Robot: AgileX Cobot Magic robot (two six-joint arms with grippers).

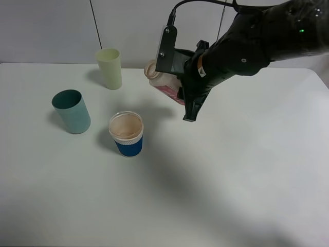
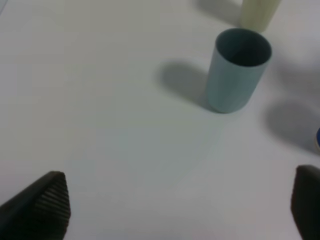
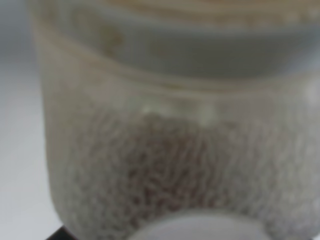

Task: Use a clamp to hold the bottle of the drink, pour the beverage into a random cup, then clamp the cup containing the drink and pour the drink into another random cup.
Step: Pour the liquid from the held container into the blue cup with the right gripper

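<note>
Right gripper [image 1: 186,103], upper centre-right of the overhead frame: jaws pinched on the bottle [image 1: 165,85], which hangs clear of the table [image 1: 247,180]. Bottle is tipped, beige neck toward upper left. Its blurred translucent wall fills the right wrist view; brownish mottling inside, cannot tell if that is the beverage. Left gripper [image 2: 175,210]: jaws spread wide, nothing between them, high over bare table, teal tumbler [image 2: 237,70] ahead of it.

Blue-sleeved cup [image 1: 127,135] stands upright centre-left, below and left of the bottle. Its inside looks tan; no liquid discernible. Teal tumbler sits at left, pale green tumbler [image 1: 109,68] at upper left, near the bottle's mouth.

Risks, as judged:
- The mouth does not look lined up over the blue-sleeved cup. Tipping further from here would spill onto the table or toward the pale green tumbler.
- The smooth squarish plastic could twist in the pinch.
- The light paper cup would topple if a finger brushes its rim.
</note>
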